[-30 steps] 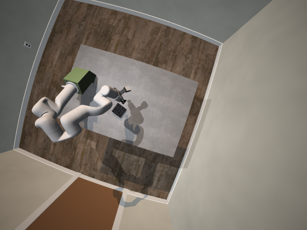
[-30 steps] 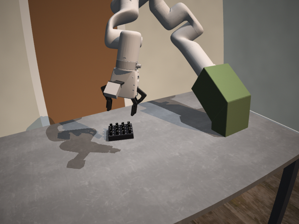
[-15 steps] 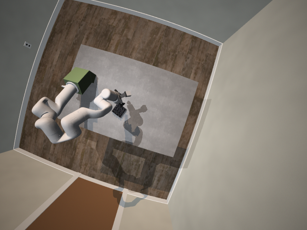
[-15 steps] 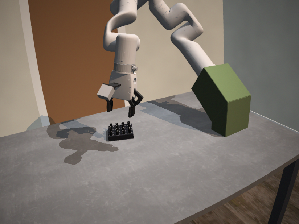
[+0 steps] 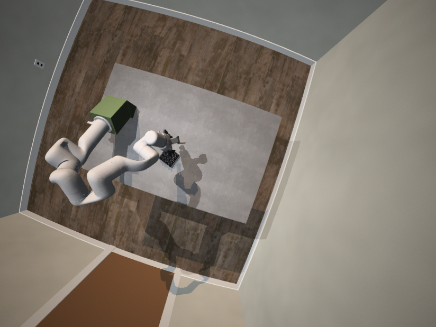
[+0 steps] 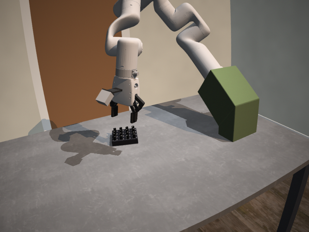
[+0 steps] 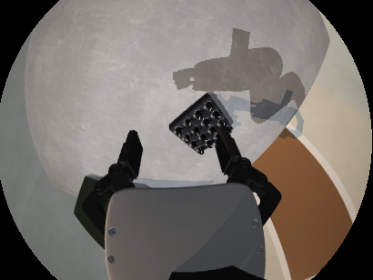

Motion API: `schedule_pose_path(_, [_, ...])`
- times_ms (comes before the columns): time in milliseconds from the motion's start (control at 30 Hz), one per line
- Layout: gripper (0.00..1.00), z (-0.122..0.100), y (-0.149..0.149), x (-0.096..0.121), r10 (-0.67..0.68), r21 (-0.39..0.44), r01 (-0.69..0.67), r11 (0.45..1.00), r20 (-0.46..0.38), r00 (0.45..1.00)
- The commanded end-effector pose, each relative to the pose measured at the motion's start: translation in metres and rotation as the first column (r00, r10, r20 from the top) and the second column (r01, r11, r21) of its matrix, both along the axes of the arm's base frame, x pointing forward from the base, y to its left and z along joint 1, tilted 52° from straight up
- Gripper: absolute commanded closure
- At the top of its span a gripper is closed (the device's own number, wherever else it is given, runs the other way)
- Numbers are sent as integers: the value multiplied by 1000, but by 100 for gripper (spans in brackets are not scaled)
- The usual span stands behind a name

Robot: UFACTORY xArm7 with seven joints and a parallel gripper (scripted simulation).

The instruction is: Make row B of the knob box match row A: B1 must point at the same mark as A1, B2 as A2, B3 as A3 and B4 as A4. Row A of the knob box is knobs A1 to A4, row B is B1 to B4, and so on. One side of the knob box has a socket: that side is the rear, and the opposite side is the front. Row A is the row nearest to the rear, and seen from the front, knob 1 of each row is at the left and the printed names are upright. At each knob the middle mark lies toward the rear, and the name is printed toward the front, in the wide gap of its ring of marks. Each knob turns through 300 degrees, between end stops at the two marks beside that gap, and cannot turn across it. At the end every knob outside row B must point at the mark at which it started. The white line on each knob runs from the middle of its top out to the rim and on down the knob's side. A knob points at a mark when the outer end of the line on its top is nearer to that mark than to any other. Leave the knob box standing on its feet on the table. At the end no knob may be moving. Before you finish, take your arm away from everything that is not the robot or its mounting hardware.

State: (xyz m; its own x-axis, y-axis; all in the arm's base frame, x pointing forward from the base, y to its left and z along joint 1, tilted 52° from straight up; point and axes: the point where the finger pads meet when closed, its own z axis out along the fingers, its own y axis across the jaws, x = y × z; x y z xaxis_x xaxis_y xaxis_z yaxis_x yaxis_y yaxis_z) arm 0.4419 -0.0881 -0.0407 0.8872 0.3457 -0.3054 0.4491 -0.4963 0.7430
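Exterior view: fingers of the gripper (image 5: 173, 143) (image 6: 123, 116) (image 7: 180, 147) spread fully, gripping 0 objects, poised above table height. Below, apart from both fingertips, upright on the gray table (image 5: 225, 141) (image 6: 159, 179) (image 7: 100, 82): black knob box (image 5: 169, 158) (image 6: 124, 141) (image 7: 201, 124), 16 knobs on top.

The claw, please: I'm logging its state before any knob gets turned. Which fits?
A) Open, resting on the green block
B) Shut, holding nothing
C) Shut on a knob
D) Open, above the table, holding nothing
D: the claw has its fingers spread wide with nothing between them, raised off the table.
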Motion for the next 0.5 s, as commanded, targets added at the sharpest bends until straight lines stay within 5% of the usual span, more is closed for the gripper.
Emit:
schedule_pose_path(0, [0, 0, 2, 1, 1, 4, -1, 1000, 8, 1000])
schedule_pose_path(200, [0, 0, 2, 1, 1, 4, -1, 1000, 8, 1000])
schedule_pose_path(267, [0, 6, -16, -5, -113, 24, 111, 994, 107, 988])
schedule_pose_path(467, [0, 7, -17, -6, -123, 27, 120, 992, 115, 986])
